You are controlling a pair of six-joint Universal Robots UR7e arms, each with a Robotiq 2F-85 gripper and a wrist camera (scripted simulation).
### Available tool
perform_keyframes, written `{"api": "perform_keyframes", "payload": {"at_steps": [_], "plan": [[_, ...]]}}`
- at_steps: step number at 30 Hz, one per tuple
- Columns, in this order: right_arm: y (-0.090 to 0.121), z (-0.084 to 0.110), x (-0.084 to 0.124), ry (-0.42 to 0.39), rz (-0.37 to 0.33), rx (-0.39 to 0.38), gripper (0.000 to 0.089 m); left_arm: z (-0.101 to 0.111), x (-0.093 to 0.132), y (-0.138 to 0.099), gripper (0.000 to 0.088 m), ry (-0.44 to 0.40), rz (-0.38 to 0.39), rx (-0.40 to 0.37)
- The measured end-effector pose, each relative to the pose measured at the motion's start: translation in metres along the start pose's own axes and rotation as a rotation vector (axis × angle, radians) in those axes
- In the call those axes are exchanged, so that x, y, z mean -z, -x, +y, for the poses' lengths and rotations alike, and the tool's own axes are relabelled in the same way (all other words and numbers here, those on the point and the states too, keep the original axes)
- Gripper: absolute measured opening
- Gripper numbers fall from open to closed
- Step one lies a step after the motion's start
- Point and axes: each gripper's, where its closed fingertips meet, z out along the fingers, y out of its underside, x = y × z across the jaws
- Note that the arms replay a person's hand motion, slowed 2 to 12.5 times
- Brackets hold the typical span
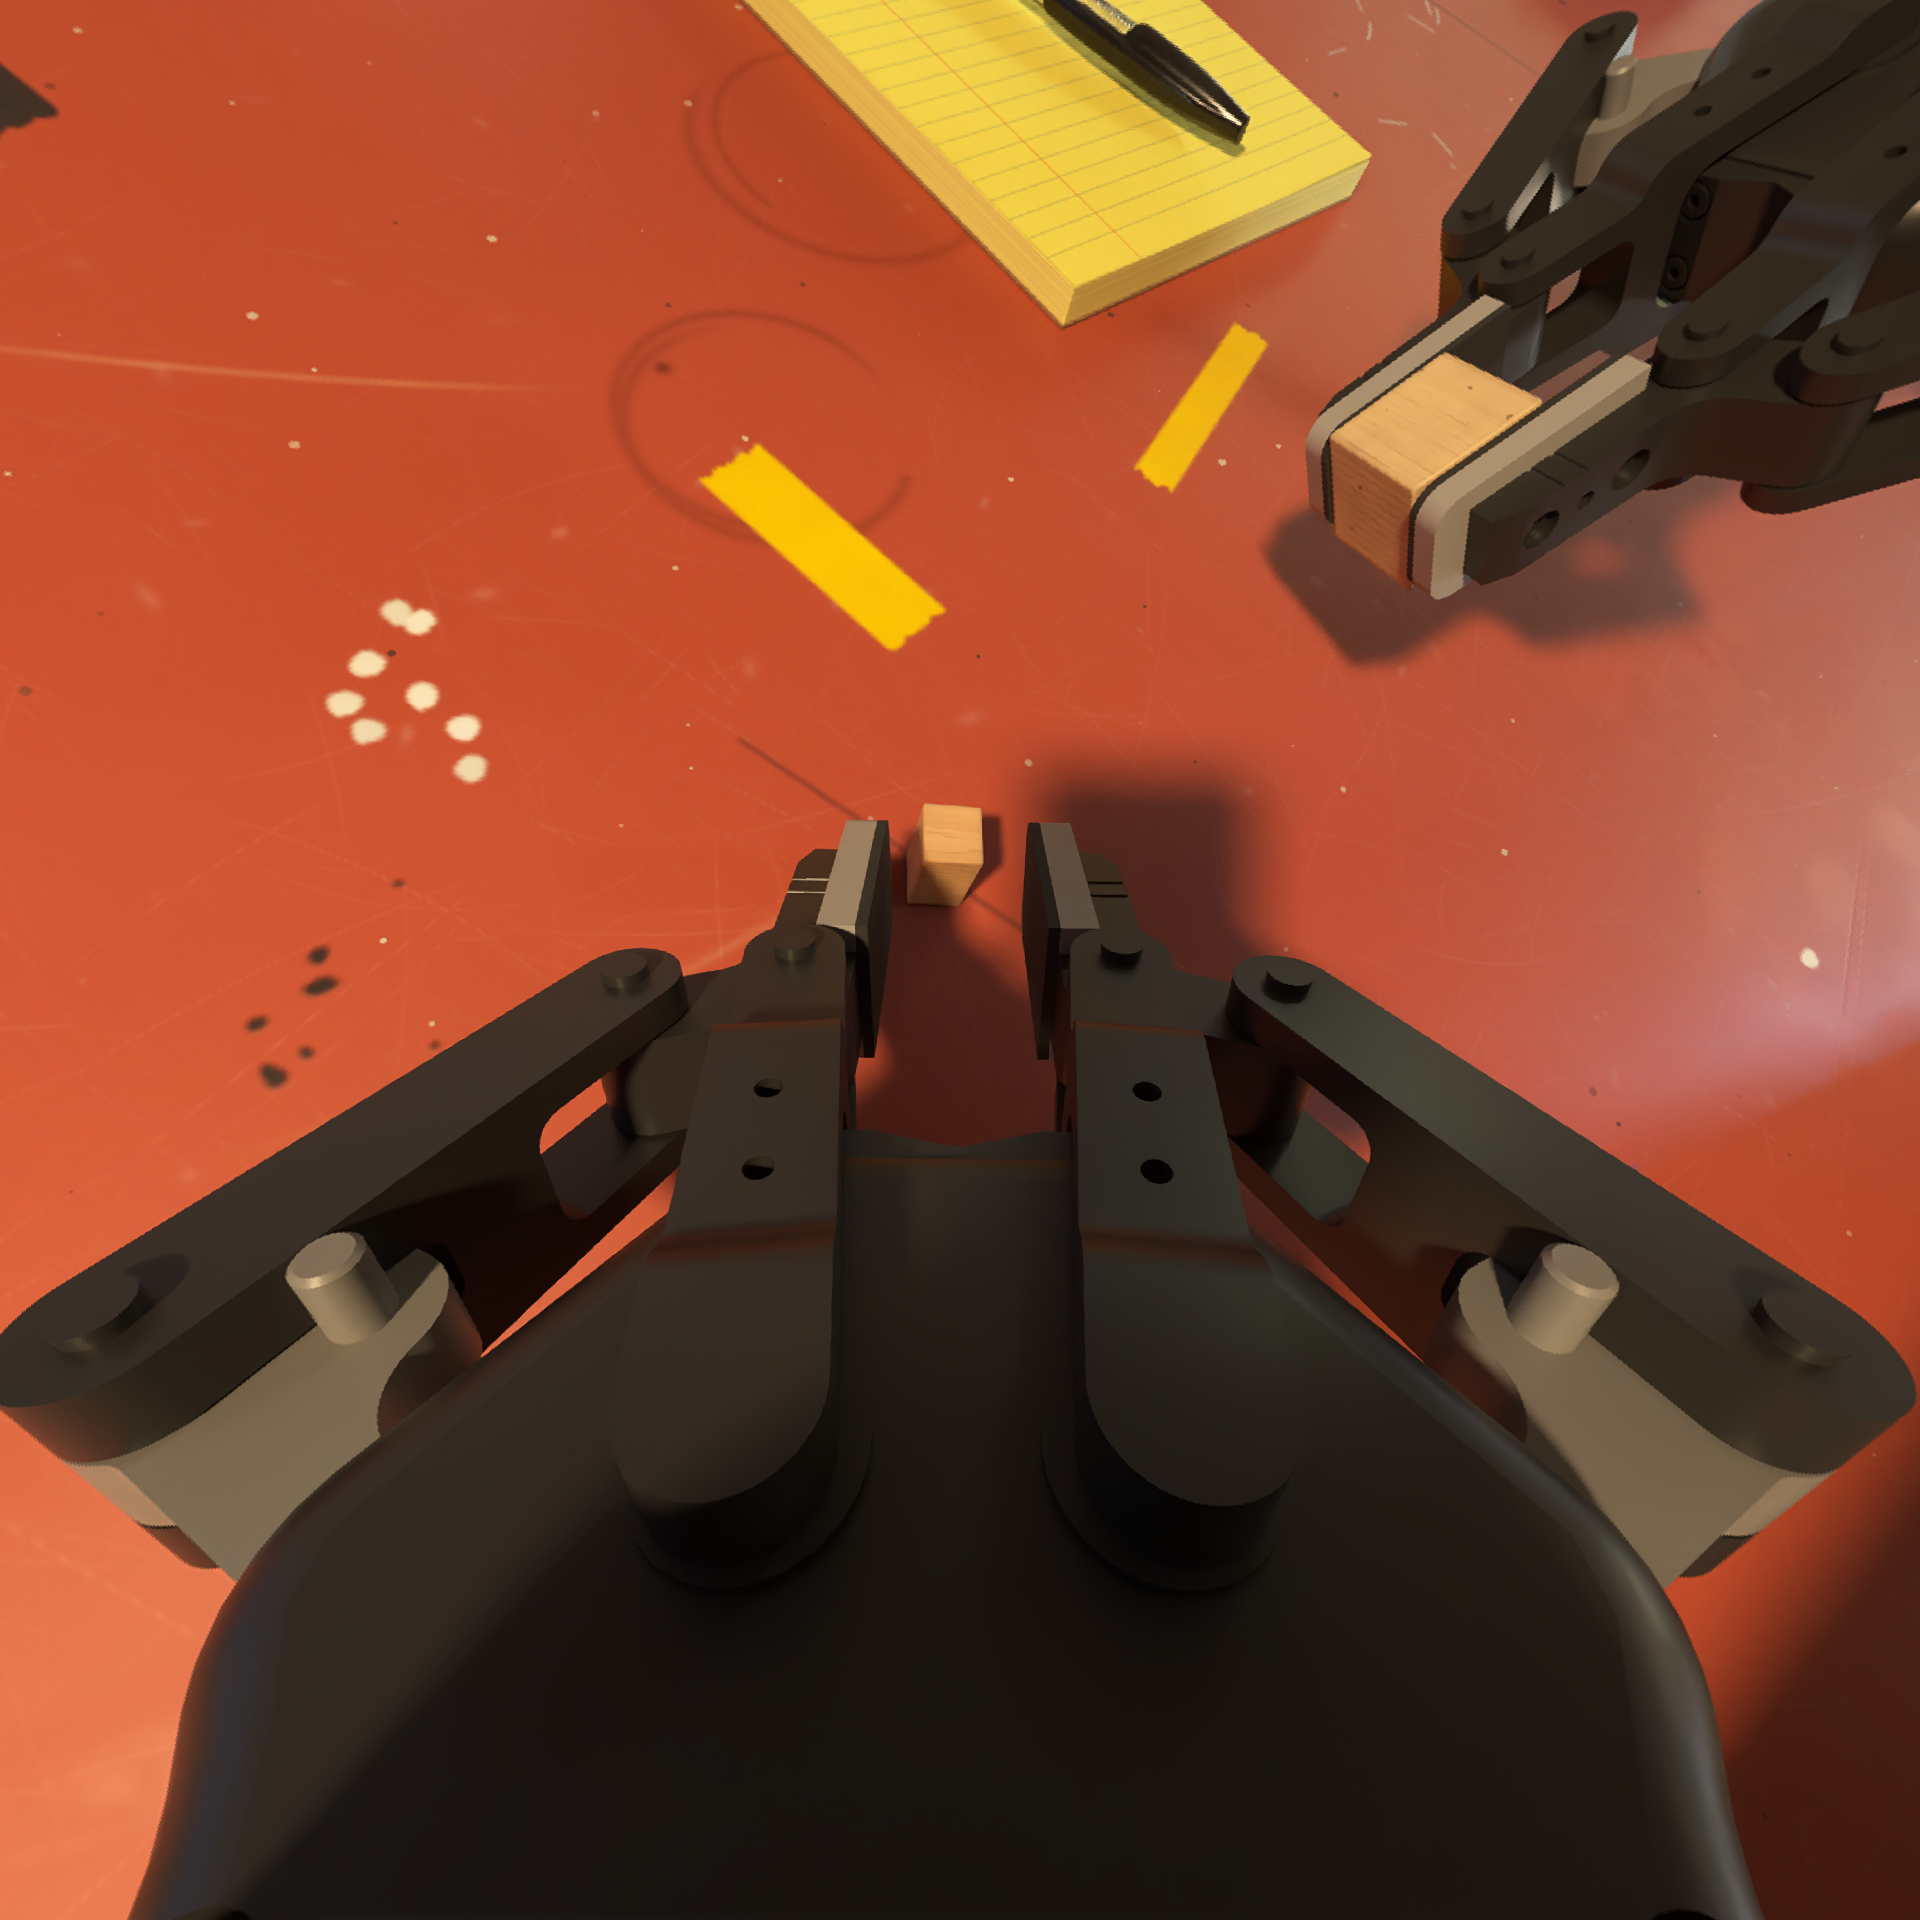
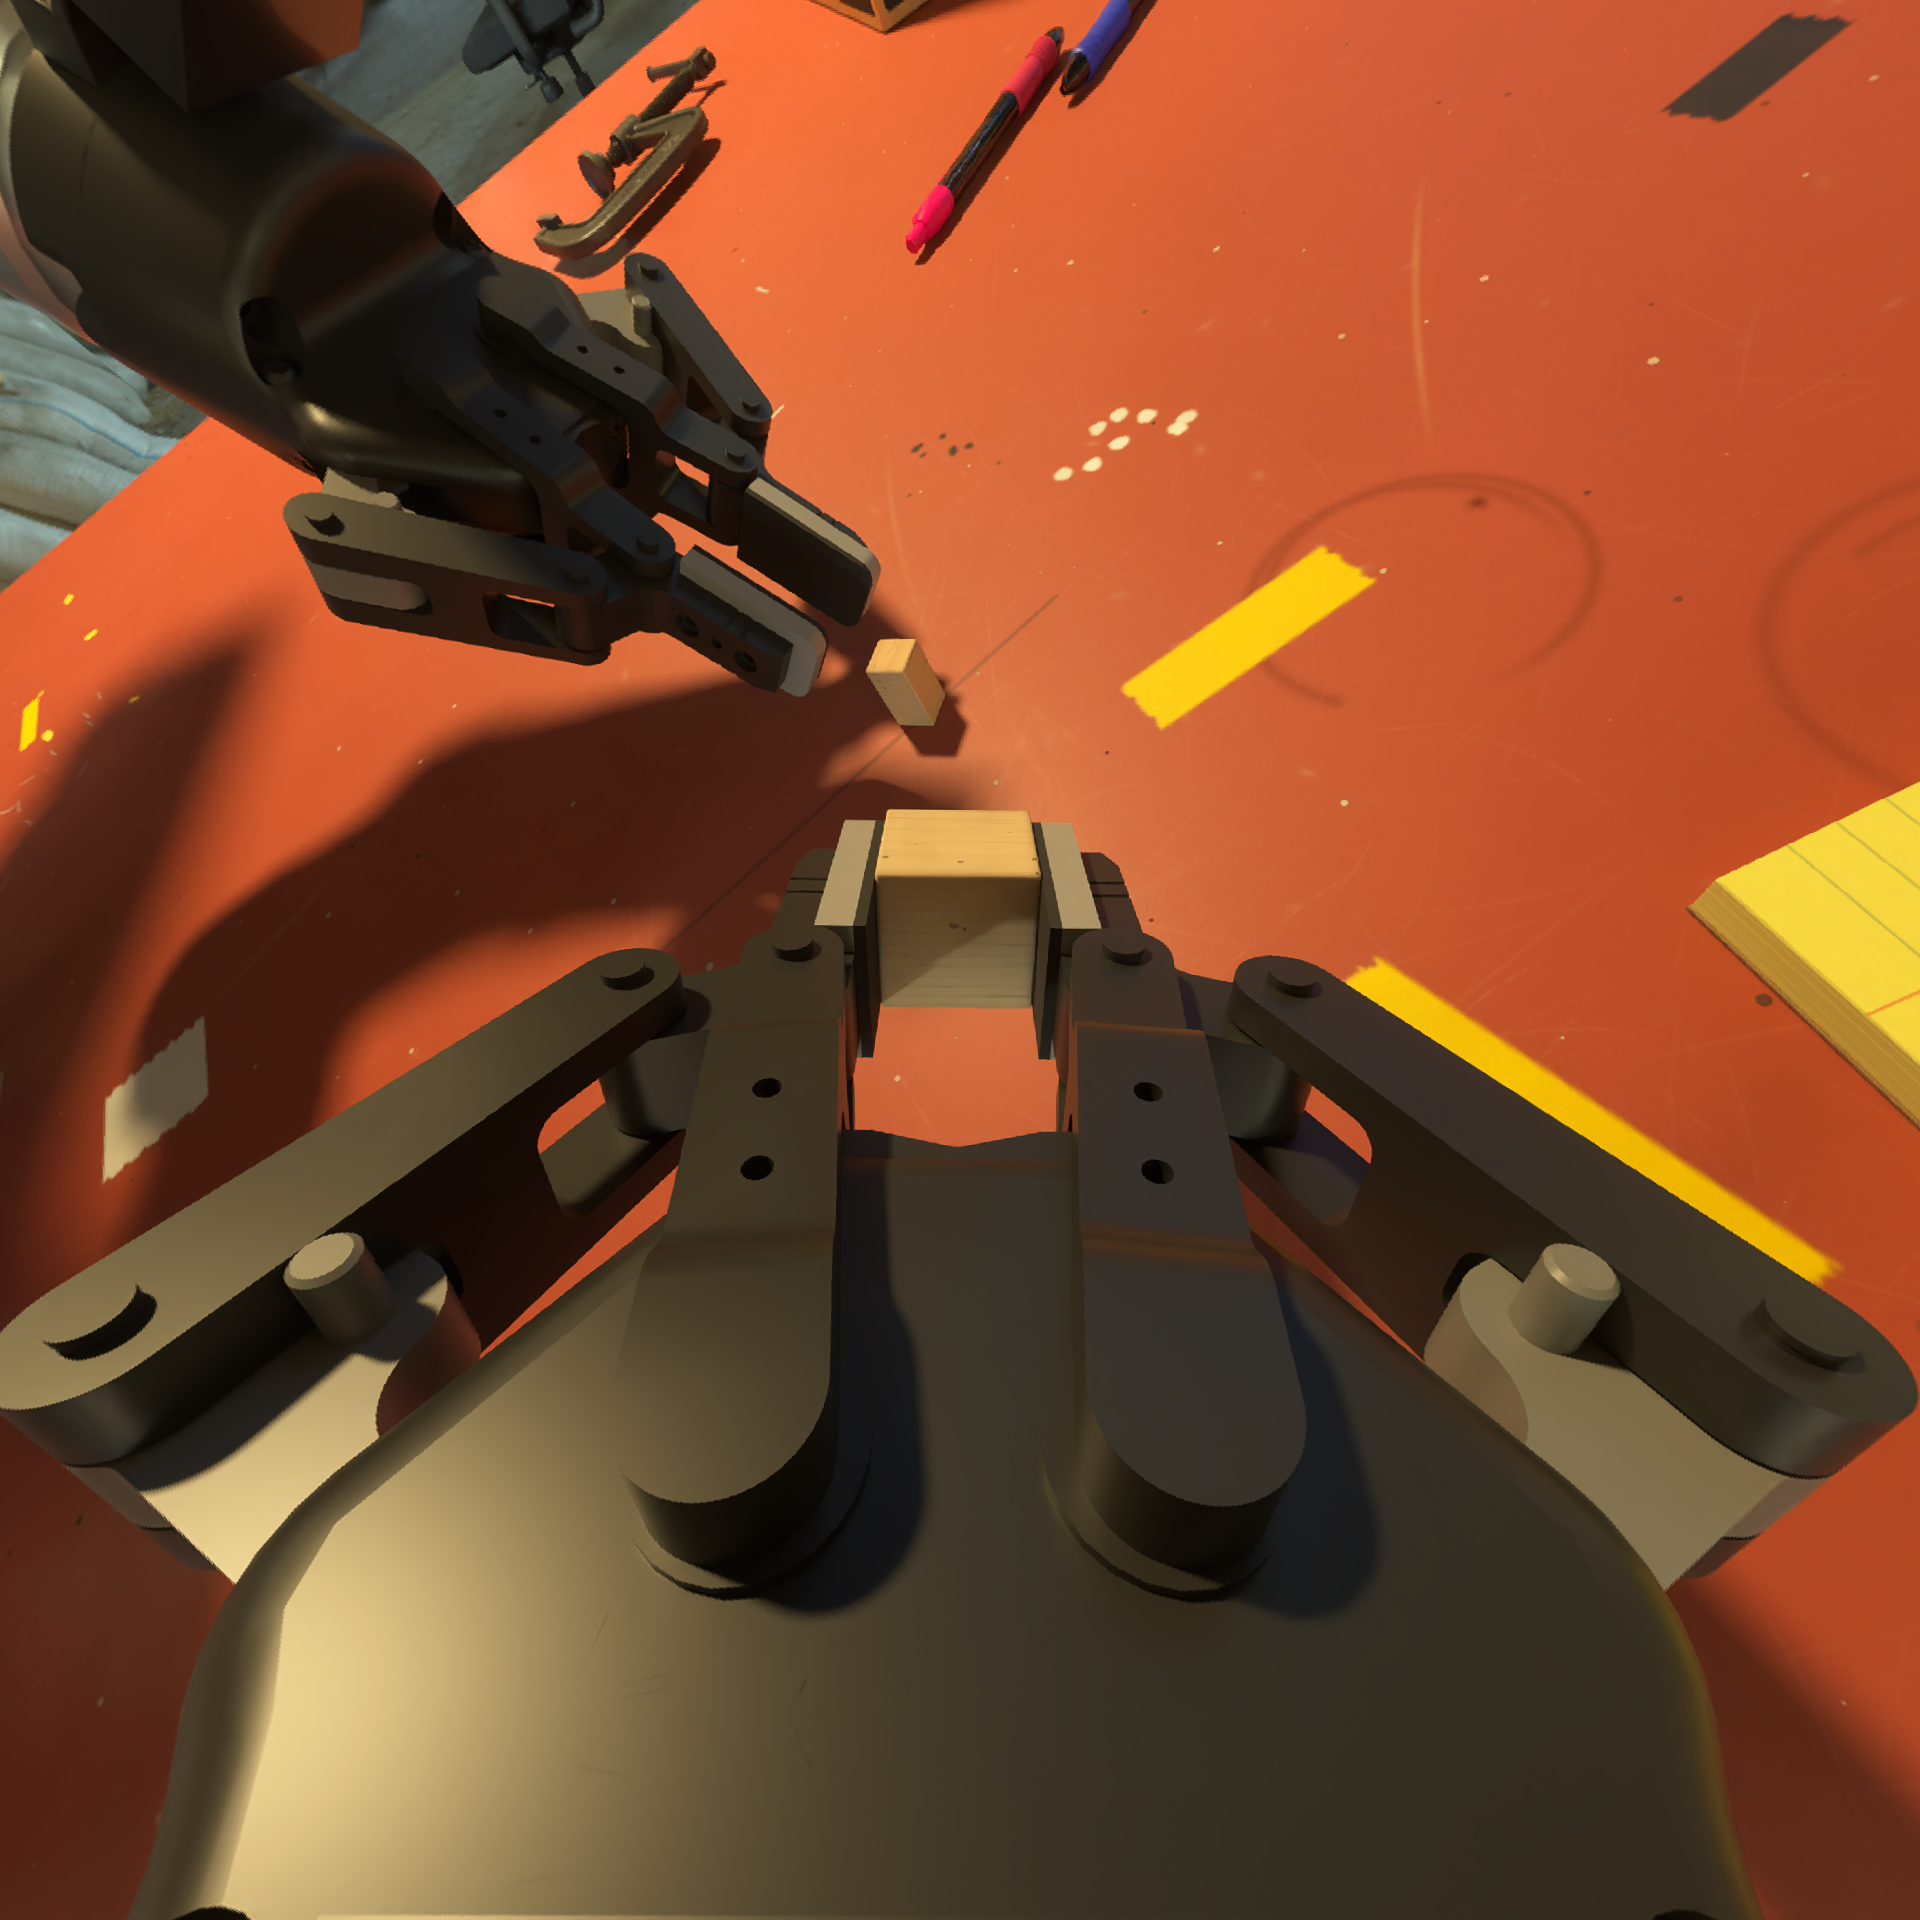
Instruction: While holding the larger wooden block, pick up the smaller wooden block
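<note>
While right hand (image 2: 957,904) clamps larger wooden cube (image 2: 957,909), left hand (image 1: 958,878) apart near smaller block (image 1: 943,854).

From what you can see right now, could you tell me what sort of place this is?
Probably a workshop bench: a scuffed, paint-spotted red table with a metal C-clamp, strips of yellow tape, a yellow legal pad and marker pens.

Two wooden blocks: the larger wooden block (image 2: 957,902) and the smaller wooden block (image 2: 906,681). Three pens: black (image 1: 1148,64), red (image 2: 983,140), blue (image 2: 1099,44). One yellow legal pad (image 1: 1049,145), at twelve o'clock in the left wrist view. One C-clamp (image 2: 632,156). Three yellow tape strips (image 2: 1247,634) (image 2: 1590,1117) (image 1: 1202,405). Two grippers (image 1: 957,873) (image 2: 957,883).
</note>
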Motion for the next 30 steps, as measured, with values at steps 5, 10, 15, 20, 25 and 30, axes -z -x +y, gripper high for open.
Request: {"api": "perform_keyframes", "payload": {"at_steps": [5,10,15,20,25,30], "plan": [[0.000,0.000,-0.001,0.001,-0.001,-0.002,0.0237,0.000,-0.002,-0.001,0.0247,-0.001,-0.009,-0.010],[0.000,0.001,-0.002,0.003,-0.002,-0.005,0.0237,-0.003,-0.005,0.001,0.0247,-0.013,-0.030,-0.009],[0.000,0.001,-0.002,0.006,-0.006,-0.005,0.0237,-0.006,-0.009,0.001,0.0242,-0.019,-0.044,-0.001],[0.001,0.001,-0.002,0.002,-0.007,-0.004,0.0237,-0.007,-0.014,0.001,0.0221,-0.011,-0.059,-0.017],[0.000,0.000,0.000,-0.005,-0.005,-0.009,0.0237,-0.004,-0.018,0.001,0.0200,0.018,-0.074,-0.037],[-0.001,0.000,0.002,-0.011,-0.004,-0.019,0.0237,-0.003,-0.020,0.002,0.0181,0.032,-0.089,-0.050]]}}
